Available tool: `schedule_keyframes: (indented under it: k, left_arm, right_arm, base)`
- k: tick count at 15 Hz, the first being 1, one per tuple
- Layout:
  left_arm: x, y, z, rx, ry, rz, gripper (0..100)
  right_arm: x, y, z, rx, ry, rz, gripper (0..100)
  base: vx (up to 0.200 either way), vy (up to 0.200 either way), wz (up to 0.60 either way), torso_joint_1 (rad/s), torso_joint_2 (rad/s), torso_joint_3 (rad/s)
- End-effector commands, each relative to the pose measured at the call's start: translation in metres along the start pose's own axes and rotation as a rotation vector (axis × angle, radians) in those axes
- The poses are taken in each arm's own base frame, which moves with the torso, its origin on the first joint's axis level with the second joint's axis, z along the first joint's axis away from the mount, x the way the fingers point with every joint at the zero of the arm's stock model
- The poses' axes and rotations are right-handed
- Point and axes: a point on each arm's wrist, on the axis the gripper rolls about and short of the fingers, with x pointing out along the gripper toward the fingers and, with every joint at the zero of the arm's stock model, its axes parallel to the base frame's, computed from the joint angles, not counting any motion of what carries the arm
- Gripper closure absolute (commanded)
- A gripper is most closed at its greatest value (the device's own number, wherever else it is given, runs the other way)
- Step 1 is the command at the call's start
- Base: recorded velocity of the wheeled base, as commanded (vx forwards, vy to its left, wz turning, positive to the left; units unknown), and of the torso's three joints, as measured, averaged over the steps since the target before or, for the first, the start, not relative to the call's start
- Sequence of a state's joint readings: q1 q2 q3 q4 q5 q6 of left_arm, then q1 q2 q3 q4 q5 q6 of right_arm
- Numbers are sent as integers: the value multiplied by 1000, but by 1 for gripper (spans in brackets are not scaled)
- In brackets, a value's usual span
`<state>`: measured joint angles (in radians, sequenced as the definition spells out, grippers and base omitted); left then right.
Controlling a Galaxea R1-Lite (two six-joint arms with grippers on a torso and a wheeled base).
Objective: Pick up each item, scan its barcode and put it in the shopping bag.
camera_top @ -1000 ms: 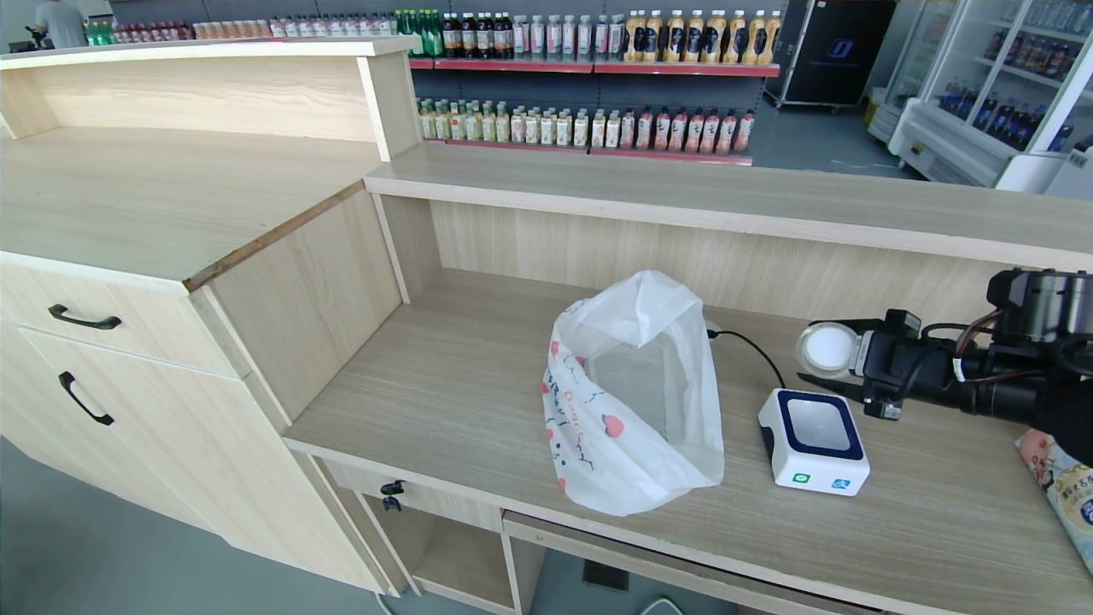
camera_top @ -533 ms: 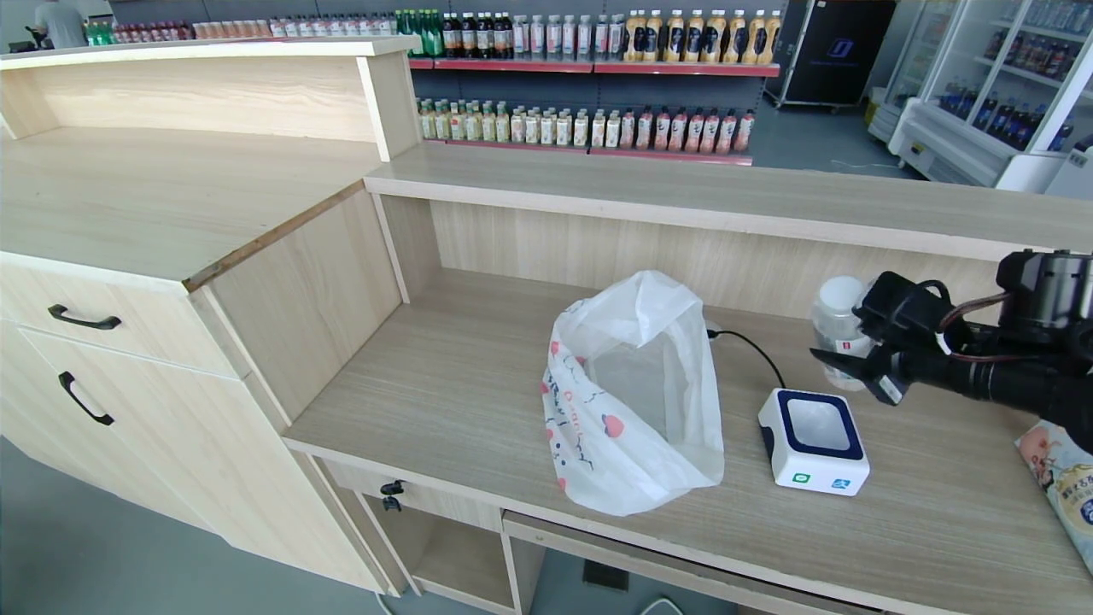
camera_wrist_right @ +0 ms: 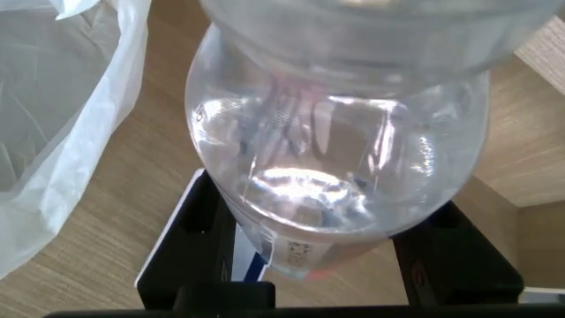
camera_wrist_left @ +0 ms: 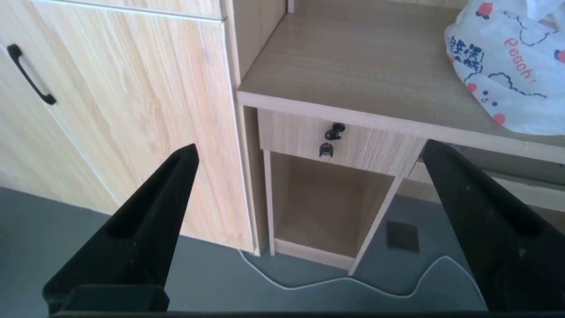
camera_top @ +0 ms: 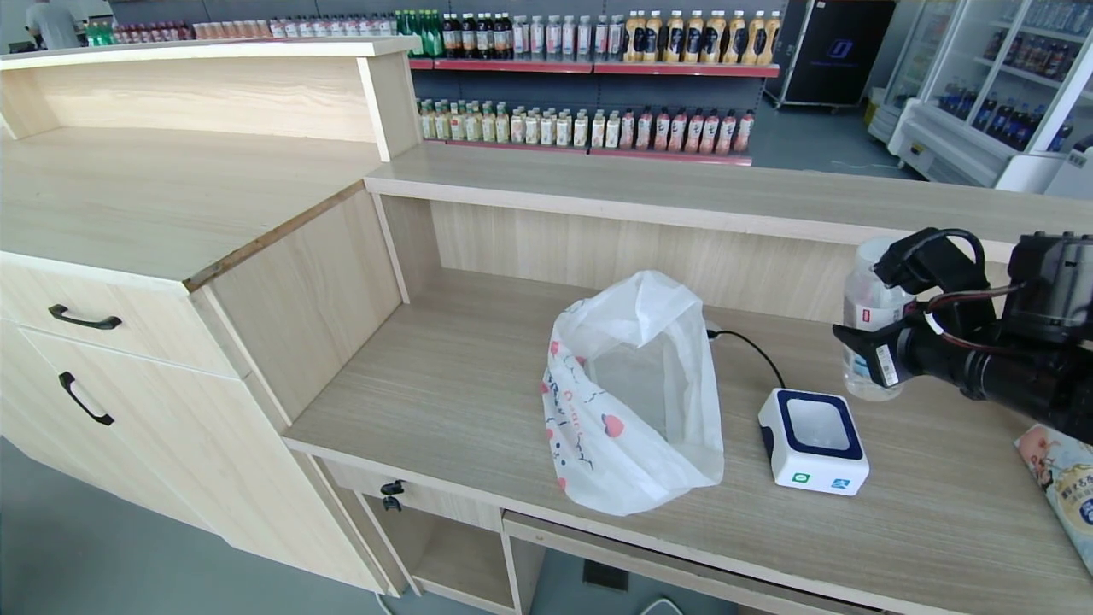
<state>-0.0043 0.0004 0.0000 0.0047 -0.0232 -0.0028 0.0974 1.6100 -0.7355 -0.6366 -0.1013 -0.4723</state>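
Right claw (camera_top: 884, 312), bottle (camera_top: 864, 295) now upright, higher

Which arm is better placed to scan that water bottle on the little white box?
The right. The right gripper holds the bottle close to the scanner on the counter. The left gripper hangs open and empty, held up facing the drawer under the counter.

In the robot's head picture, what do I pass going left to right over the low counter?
White heart-printed plastic shopping bag → white barcode scanner box with a dark window → clear plastic bottle → colourful snack packet at the edge.
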Motion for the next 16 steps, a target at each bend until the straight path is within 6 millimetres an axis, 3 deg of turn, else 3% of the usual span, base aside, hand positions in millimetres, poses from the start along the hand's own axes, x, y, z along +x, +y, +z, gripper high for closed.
schedule_keyframes:
  k: [1,8,11,15,16]
  left_arm:
    - [0,0,0,0,1,0,0]
    - [0,0,0,0,1,1,0]
    - [0,0,0,0,1,0,0]
    - [0,0,0,0,1,0,0]
    - [0,0,0,0,1,1,0]
  right_arm:
    - [-6,-4,4,9,-20,-14,100]
    - [5,11,28,113,-183,48,100]
    - [18,19,36,269,-210,129,100]
    - [43,34,18,374,-171,152,100]
    - [59,42,8,375,-179,152,100]
  base:
    - [0,0,0,0,0,0]
    - [0,0,514,0,1,3]
    - [0,0,0,0,0,0]
    - [0,0,0,0,0,0]
    - [0,0,0,0,0,0]
